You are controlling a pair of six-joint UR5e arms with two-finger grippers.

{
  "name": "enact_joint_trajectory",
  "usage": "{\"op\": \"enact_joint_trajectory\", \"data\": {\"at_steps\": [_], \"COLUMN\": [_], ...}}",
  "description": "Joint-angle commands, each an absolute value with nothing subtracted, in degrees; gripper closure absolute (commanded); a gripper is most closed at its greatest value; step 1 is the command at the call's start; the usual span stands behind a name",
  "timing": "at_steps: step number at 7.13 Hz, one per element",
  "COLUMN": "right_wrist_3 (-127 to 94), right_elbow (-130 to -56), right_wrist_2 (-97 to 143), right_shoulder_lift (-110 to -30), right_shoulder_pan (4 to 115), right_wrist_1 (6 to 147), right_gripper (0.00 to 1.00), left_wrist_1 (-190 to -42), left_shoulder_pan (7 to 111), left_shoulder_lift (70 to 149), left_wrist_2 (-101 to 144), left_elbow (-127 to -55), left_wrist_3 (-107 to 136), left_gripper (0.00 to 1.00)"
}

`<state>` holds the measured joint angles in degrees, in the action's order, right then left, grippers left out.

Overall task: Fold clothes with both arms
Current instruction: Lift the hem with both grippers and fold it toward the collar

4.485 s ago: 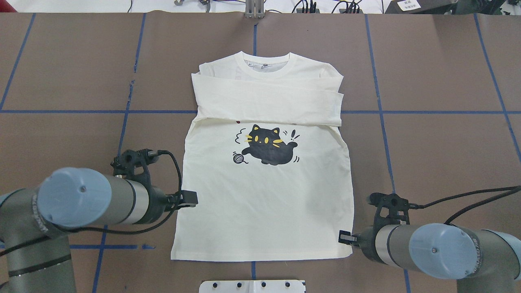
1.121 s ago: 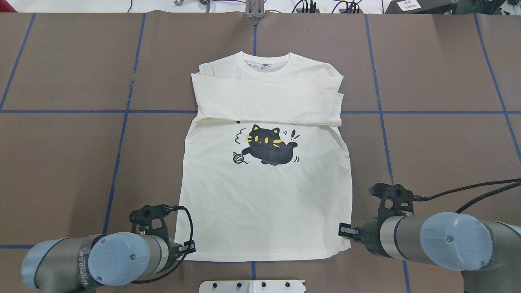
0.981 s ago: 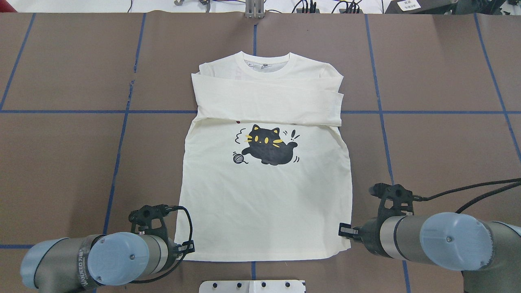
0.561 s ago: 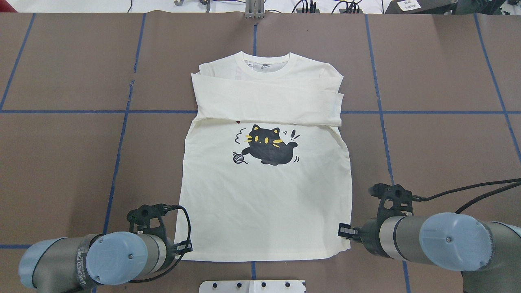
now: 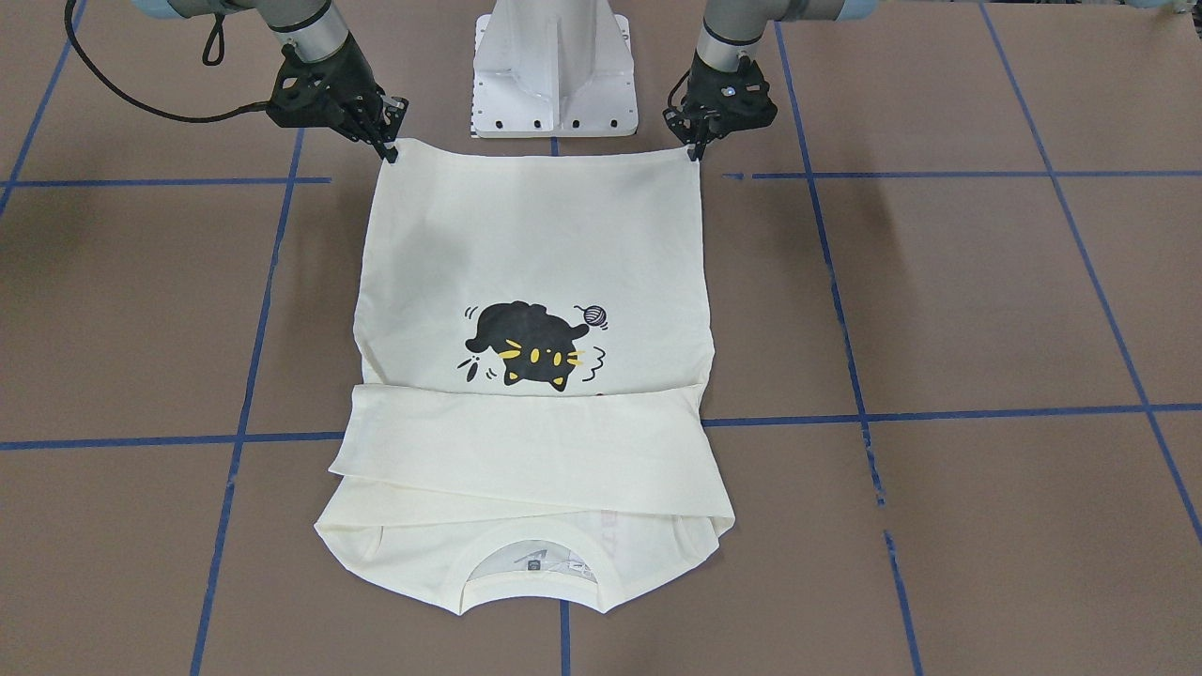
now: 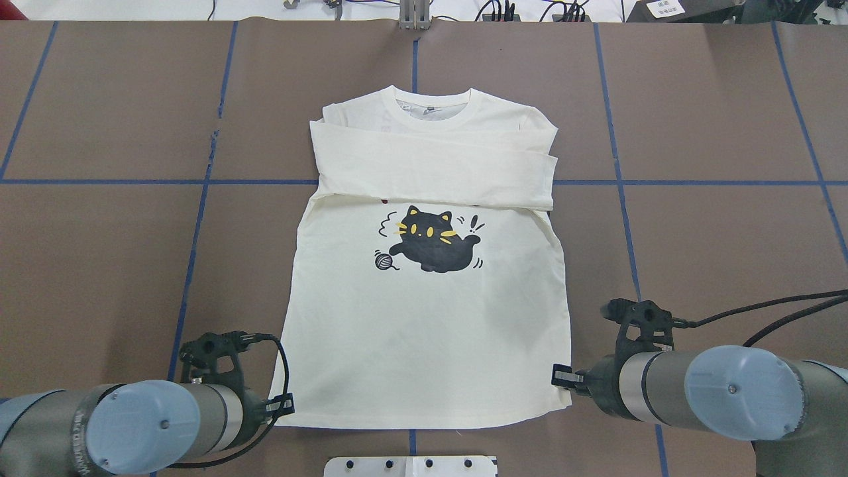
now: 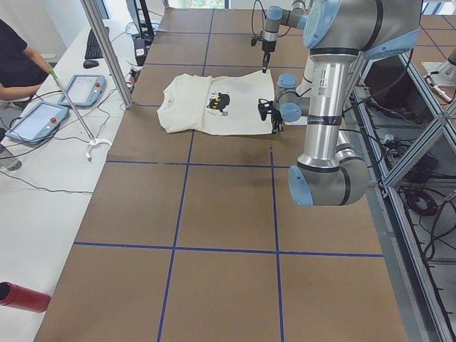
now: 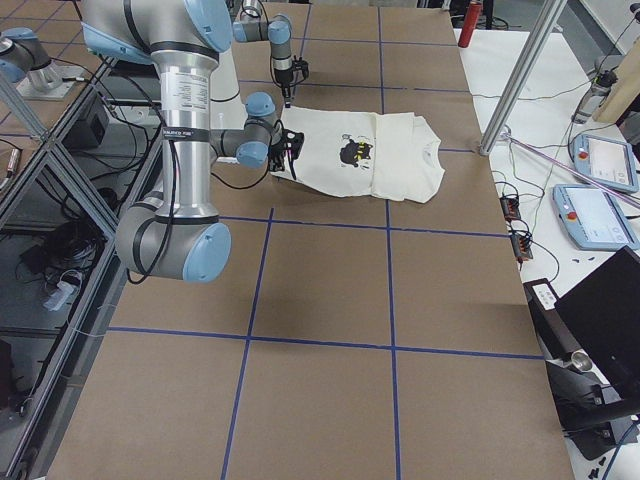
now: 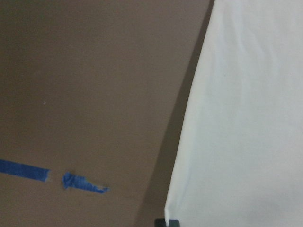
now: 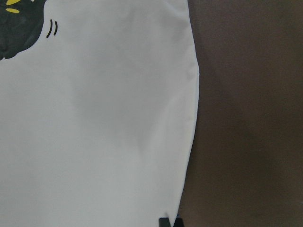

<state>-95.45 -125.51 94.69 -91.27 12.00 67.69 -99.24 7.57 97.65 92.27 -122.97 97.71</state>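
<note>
The cream shirt [image 6: 424,331] lies face up on the brown table, its cat print [image 6: 430,240] showing and both sleeves folded across the chest [image 5: 526,451]. My left gripper [image 6: 283,404] is shut on the hem's near-left corner, which shows on the right in the front-facing view [image 5: 696,150]. At the opposite hem corner my right gripper [image 6: 558,379] is shut as well [image 5: 389,150]. Each wrist view shows dark fingertips [image 9: 166,222] [image 10: 169,222] at the cloth's corner, with a shadow under the edge. The lettering is hidden under the sleeves.
The white pedestal base [image 5: 552,66] stands just behind the hem. Blue tape lines [image 6: 199,218] cross the brown table cover. Beside the table runs a white bench with tablets [image 7: 82,89], a person's arm [image 7: 18,78] and a red bottle [image 7: 25,296]. Metal posts [image 8: 520,80] rise at the table's edge.
My left arm has drawn back toward the table's near left, pulling its hem corner outward; the shirt's left edge and cat print shifted slightly. The right arm has stayed put.
</note>
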Motion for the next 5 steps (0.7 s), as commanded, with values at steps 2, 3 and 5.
{"op": "enact_joint_trajectory", "data": {"at_steps": [2,3,5], "right_wrist_3": [-95.4,-95.4,-95.4], "right_elbow": [-131.3,-135.4,-143.6], "right_wrist_2": [99.3,103.3,113.5], "right_shoulder_lift": [-94.6,-97.7,-103.5], "right_shoulder_pan": [12.4,12.4,12.7], "right_wrist_1": [67.8,67.8,67.9], "right_gripper": [1.00,1.00,1.00], "left_wrist_1": [-99.3,-99.2,-92.8], "left_shoulder_pan": [4.6,2.3,-4.0], "left_shoulder_lift": [94.7,94.7,94.6], "left_wrist_2": [92.5,92.5,92.5], "left_elbow": [-131.0,-133.7,-141.5], "left_wrist_3": [97.5,97.6,97.6], "left_gripper": [1.00,1.00,1.00]}}
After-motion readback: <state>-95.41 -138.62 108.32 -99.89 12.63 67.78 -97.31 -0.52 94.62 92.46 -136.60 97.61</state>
